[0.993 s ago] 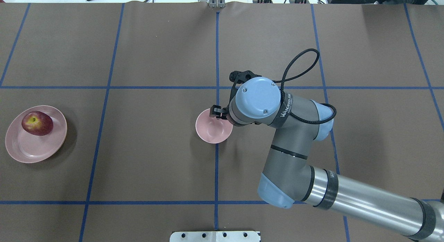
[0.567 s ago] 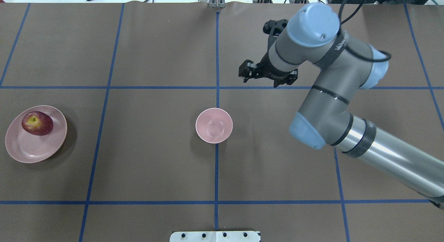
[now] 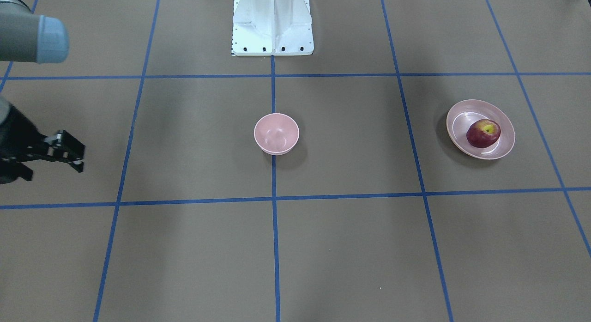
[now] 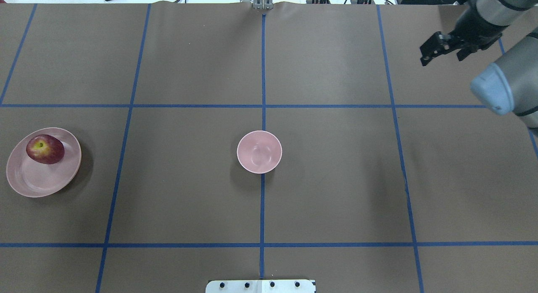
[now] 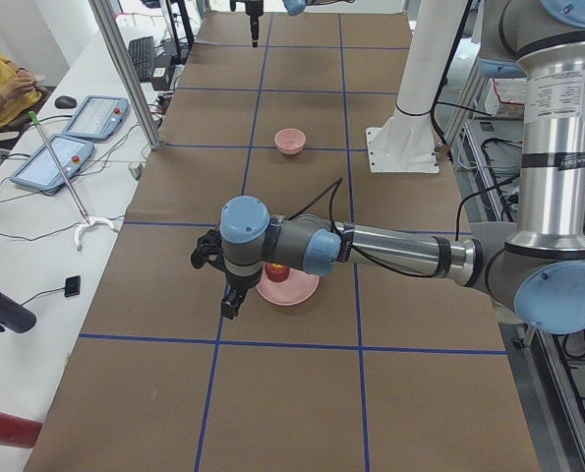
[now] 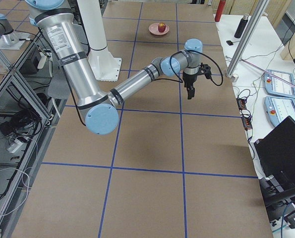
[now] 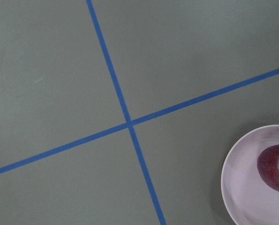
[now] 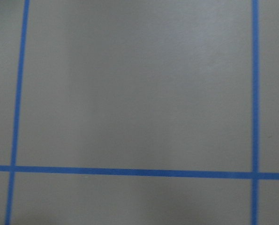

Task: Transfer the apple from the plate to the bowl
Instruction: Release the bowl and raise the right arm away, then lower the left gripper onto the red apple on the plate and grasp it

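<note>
apple [image 4: 45, 149] on the plate [image 4: 40, 183], sitting toward the plate's far rim, yellow-green stem patch facing up. plate is at the robot's far left on the table [image 4: 336, 179], well apart from the bowl [image 4: 259, 152]. bowl is upright at table centre, right on the middle blue tape line [image 4: 263, 66], nothing in it. right gripper [image 3: 79, 156] is up off the table at the robot's far right, well away from bowl and plate; its jaws are fully open and nothing is held between them. right wrist view shows only bare table and tape lines. left gripper [image 5: 229, 307] shows only in the left side view, pointing down near the plate, above the table; cannot tell if it is open or closed. left wrist view catches the plate and part of the apple in its lower right corner, beside a tape crossing. white robot base mount [image 3: 272, 21] sits at the robot's edge of the table on the centre line.
</note>
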{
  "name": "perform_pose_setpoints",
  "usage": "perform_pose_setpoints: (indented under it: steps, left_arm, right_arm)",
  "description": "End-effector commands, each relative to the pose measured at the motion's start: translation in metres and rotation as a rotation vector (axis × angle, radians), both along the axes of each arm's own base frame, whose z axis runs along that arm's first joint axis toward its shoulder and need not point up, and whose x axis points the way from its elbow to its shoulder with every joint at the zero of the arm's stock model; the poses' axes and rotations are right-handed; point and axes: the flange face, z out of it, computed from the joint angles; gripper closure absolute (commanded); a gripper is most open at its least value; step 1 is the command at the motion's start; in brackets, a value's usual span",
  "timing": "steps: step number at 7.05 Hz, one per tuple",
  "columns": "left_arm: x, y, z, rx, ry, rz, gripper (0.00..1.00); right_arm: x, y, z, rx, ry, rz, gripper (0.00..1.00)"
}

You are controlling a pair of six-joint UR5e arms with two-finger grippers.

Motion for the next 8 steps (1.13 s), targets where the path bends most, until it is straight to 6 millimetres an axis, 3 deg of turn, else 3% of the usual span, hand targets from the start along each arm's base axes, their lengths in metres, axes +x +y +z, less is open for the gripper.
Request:
perform_pose_setpoints:
  steps: [1, 2, 3, 4, 5, 6, 8]
  left_arm:
    - [0.065, -0.004, -0.015, -0.030, 0.044, -0.016, 0.01]
    - [0.083, -0.002, -0.015, -0.015, 0.052, -0.003, 0.01]
    - [0.107, 0.001, -0.017, -0.008, 0.053, 0.047, 0.01]
    - [0.128, 0.006, -0.017, 0.014, 0.058, 0.088, 0.02]
    - [0.132, 0.012, -0.014, 0.017, 0.062, 0.099, 0.02]
    - [0.151, 0.017, -0.018, -0.004, 0.079, 0.089, 0.02]
    - [0.207, 0.030, -0.025, -0.009, 0.065, 0.044, 0.02]
  right_arm:
    - [0.112, 0.042, 0.119, 0.053, 0.051, -0.138, 0.00]
    - [0.163, 0.070, 0.164, 0.066, 0.068, -0.168, 0.00]
    - [0.198, 0.101, 0.203, 0.069, 0.082, -0.198, 0.00]
    - [0.221, 0.125, 0.229, 0.063, 0.083, -0.214, 0.00]
    - [0.227, 0.136, 0.239, 0.056, 0.083, -0.217, 0.00]
    - [0.228, 0.138, 0.241, 0.050, 0.083, -0.215, 0.00]
    - [0.227, 0.139, 0.242, 0.044, 0.072, -0.214, 0.00]
